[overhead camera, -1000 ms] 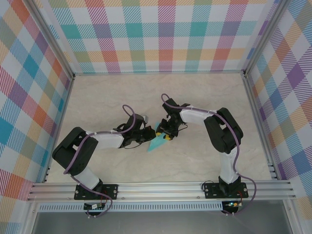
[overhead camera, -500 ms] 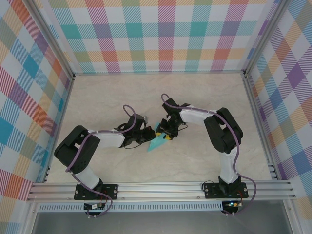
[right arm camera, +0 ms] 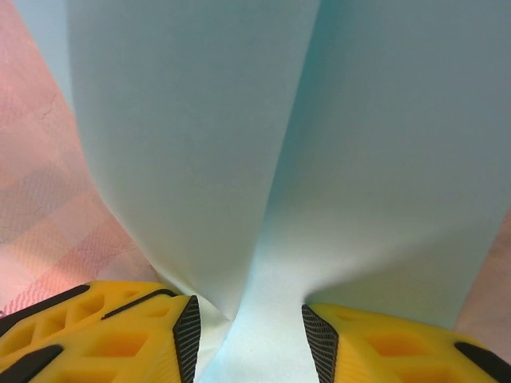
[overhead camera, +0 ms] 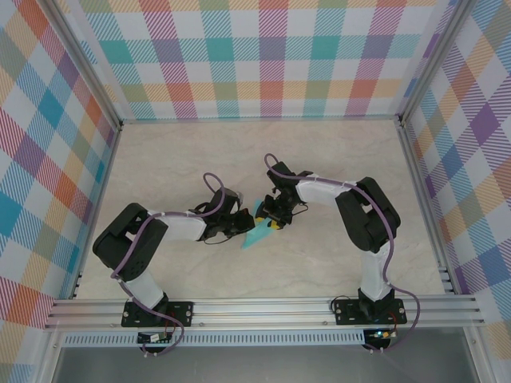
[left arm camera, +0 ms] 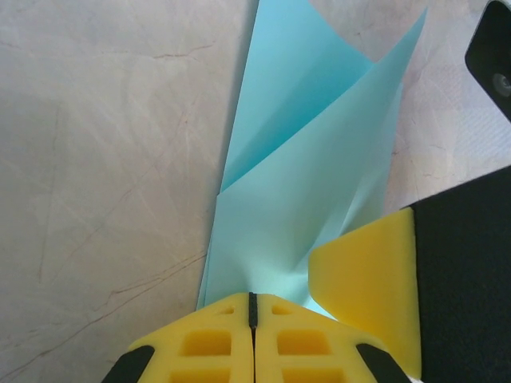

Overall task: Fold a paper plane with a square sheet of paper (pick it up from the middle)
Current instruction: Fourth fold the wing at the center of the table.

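Note:
The square sheet of paper (overhead camera: pixel 257 234) is turquoise and folded into a slim, creased, pointed shape at the middle of the table. Both grippers meet over it. My left gripper (overhead camera: pixel 246 223) comes from the left and is shut. In the left wrist view its fingertips (left arm camera: pixel 251 297) pinch the near end of the paper (left arm camera: pixel 319 159), where the creases converge. My right gripper (overhead camera: pixel 274 224) reaches in from the right. Its jaws (right arm camera: pixel 249 327) stand apart with a raised fold of the paper (right arm camera: pixel 279 120) running between them. One of its yellow fingers (left arm camera: pixel 367 279) rests on the sheet.
The beige marble-patterned tabletop (overhead camera: pixel 335 159) is walled by checked panels at the back (overhead camera: pixel 255 56) and on both sides. An aluminium rail (overhead camera: pixel 263 307) runs along the near edge by the arm bases.
The left arm's elbow has crept slightly to the right and its gripper has edged toward the paper. The right arm and the paper are almost unmoved.

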Robot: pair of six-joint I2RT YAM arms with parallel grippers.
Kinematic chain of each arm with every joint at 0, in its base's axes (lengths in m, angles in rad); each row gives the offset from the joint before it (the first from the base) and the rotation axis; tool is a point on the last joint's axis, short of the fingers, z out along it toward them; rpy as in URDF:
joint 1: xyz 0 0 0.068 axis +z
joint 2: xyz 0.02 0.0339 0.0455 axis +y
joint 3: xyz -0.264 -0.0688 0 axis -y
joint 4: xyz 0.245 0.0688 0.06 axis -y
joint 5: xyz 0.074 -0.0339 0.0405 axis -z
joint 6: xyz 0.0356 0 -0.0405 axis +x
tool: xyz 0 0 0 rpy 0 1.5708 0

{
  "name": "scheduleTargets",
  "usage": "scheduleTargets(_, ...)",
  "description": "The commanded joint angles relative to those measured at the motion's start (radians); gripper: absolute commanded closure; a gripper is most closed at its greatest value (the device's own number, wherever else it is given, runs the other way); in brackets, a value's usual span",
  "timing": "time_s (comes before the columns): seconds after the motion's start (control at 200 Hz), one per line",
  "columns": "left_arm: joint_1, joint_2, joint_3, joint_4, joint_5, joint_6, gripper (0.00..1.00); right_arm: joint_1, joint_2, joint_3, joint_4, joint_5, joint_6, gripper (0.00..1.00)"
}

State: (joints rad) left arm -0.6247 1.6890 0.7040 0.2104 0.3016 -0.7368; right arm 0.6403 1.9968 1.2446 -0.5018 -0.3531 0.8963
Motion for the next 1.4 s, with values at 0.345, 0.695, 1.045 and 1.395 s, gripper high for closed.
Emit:
scheduleTargets(0.345,0.005,-0.008,0.032,-0.039,0.008,0.020,0.93,0.009,0.169,-0.070,-0.077,0.189,-0.025,0.61)
scheduleTargets(0.695,0.005,-0.170,-0.039,-0.054,0.022,-0.010,0.85,0.009,0.202,-0.033,-0.108,0.186,-0.008,0.61)
scheduleTargets(1.045,0.005,-0.189,-0.122,0.018,0.113,0.052,0.69,0.008,0.211,-0.021,-0.120,0.186,-0.011,0.60)
scheduleTargets(1.395,0.002,-0.098,-0.113,0.083,0.127,0.098,0.76,0.009,0.212,-0.019,-0.121,0.180,-0.007,0.59)
